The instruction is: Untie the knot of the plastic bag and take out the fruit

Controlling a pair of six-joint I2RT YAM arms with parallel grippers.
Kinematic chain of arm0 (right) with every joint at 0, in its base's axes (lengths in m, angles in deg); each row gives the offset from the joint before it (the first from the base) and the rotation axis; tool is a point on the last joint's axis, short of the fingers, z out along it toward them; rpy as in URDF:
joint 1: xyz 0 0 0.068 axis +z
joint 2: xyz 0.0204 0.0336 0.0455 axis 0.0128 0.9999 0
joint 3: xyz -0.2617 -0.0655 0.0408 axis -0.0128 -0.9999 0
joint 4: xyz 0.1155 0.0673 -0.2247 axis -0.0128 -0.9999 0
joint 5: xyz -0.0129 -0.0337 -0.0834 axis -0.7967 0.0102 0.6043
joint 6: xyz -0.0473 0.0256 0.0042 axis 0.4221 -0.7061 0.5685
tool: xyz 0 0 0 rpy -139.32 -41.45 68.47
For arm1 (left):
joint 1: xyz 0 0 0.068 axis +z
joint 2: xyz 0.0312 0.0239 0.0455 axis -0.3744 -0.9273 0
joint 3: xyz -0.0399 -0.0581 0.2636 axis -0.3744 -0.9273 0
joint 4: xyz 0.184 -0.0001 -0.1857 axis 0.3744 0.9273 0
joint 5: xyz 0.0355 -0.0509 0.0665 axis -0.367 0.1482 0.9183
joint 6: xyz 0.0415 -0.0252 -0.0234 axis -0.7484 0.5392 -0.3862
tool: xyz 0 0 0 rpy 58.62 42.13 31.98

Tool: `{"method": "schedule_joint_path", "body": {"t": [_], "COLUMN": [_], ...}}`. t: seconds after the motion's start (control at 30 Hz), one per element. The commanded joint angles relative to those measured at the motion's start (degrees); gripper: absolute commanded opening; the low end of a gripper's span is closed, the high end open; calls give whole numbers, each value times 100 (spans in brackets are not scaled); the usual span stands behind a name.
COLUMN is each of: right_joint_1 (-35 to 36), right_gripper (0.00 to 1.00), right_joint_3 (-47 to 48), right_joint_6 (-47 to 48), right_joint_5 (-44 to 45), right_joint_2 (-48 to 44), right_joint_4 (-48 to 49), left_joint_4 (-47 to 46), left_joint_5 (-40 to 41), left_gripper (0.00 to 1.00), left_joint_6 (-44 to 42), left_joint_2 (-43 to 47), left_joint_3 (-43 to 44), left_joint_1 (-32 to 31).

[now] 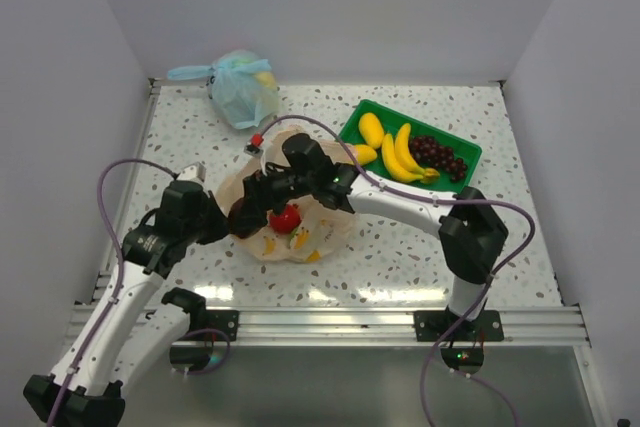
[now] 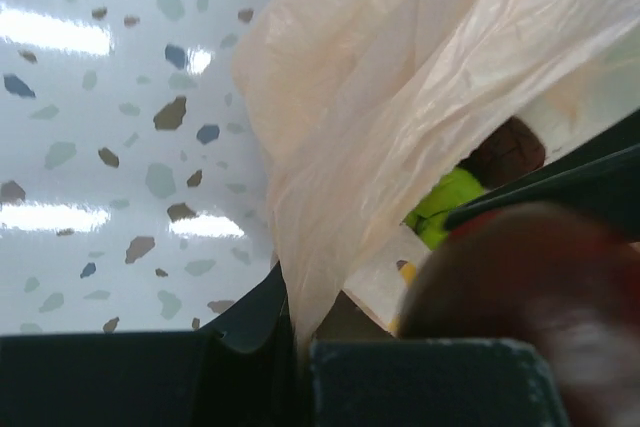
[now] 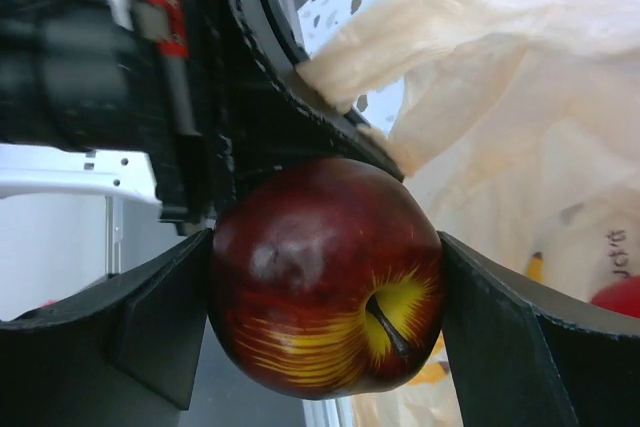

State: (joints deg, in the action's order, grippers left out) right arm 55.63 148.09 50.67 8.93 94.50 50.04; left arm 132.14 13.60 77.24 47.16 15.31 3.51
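The pale-orange plastic bag (image 1: pixel 300 232) lies open in the middle of the table; no knot shows on it. My left gripper (image 1: pixel 222 219) is shut on the bag's left edge, the plastic (image 2: pixel 330 197) pinched between its jaws (image 2: pixel 296 347). My right gripper (image 3: pixel 325 287) is shut on a dark red apple (image 3: pixel 325 277), held at the bag's mouth (image 1: pixel 246 217) right by the left gripper. A bright red fruit (image 1: pixel 286 218) lies in the bag. A green lime (image 2: pixel 445 205) and a dark brown piece (image 2: pixel 508 152) show inside the bag in the left wrist view.
A green tray (image 1: pixel 400 117) at the back right holds yellow bananas (image 1: pixel 400 157), a yellow mango (image 1: pixel 371 129) and dark grapes (image 1: pixel 438 155). A light blue tied bag (image 1: pixel 240 87) lies at the back left. White walls close in the table on three sides.
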Motion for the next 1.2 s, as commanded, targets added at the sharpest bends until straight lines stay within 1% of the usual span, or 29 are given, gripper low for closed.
{"method": "schedule_joint_path", "body": {"t": [0.0, 0.07, 0.2, 0.27, 0.33, 0.4, 0.5, 0.6, 0.7, 0.73, 0.83, 0.87, 0.93, 0.97, 1.0, 1.03, 1.1, 1.13, 1.17], "right_joint_1": [162, 162, 162, 153, 118, 83, -92, -329, -611, -751, -1014, -1085, -1374, -1472, -1595, -1866, -2157, -2472, -2649], "right_gripper": [27, 27, 27, 26, 26, 26, 24, 23, 23, 23, 22, 22, 21, 21, 21, 20, 15, 13, 13], "right_joint_3": [606, 632, 834, 992, 1150, 1370, 1494, 1643, 1748, 1740, 1539, 1355, 1178, 942, 810, 669, 90, -130, -576], "right_joint_6": [-69, 62, 537, 738, 897, 1073, 1091, 1258, 1539, 1618, 2022, 2162, 2242, 2295, 2269, 2243, 2138, 2094, 1954], "right_joint_5": [-593, -655, -707, -699, -594, -367, 28, 434, 1188, 1704, 2646, 3424, 4052, 4648, 4941, 5161, 5600, 5681, 5717], "right_joint_2": [32, -73, -397, -565, -794, -1039, -1451, -1734, -2086, -2191, -2543, -2700, -2815, -2929, -2974, -3044, -3210, -3264, -3299], "right_joint_4": [173, 111, -643, -837, -1189, -1452, -1436, -1593, -1909, -1989, -2183, -2218, -2359, -2446, -2464, -2482, -2438, -2386, -2359], "left_joint_4": [-158, -158, -45, 35, 131, 245, 421, 632, 860, 913, 993, 984, 932, 923, 905, 879, 739, 677, 598], "left_joint_5": [540, 717, 1252, 1420, 1570, 1745, 1992, 2228, 2518, 2615, 2792, 2775, 2643, 2590, 2555, 2520, 2302, 2196, 2073], "left_gripper": [0, 0, 0, 0, 0, 0, 0, 0, 0, 0, 0, 0, 0, 0, 0, 0, 0, 0, 0], "left_joint_6": [-212, -301, -538, -600, -696, -784, -881, -969, -1030, -1039, -1057, -1048, -1013, -1004, -969, -960, -934, -925, -908], "left_joint_2": [-256, -519, -985, -1222, -1329, -1426, -1444, -1409, -1356, -1347, -1321, -1312, -1303, -1286, -1277, -1259, -1163, -1110, -988], "left_joint_3": [724, 1119, 1762, 2095, 2263, 2457, 2606, 2642, 2616, 2607, 2589, 2563, 2510, 2440, 2405, 2361, 2212, 2150, 1993], "left_joint_1": [29, 29, 29, 29, 29, 20, 29, 29, 29, 29, 29, 29, 29, 29, 29, 29, 29, 29, 29]}}
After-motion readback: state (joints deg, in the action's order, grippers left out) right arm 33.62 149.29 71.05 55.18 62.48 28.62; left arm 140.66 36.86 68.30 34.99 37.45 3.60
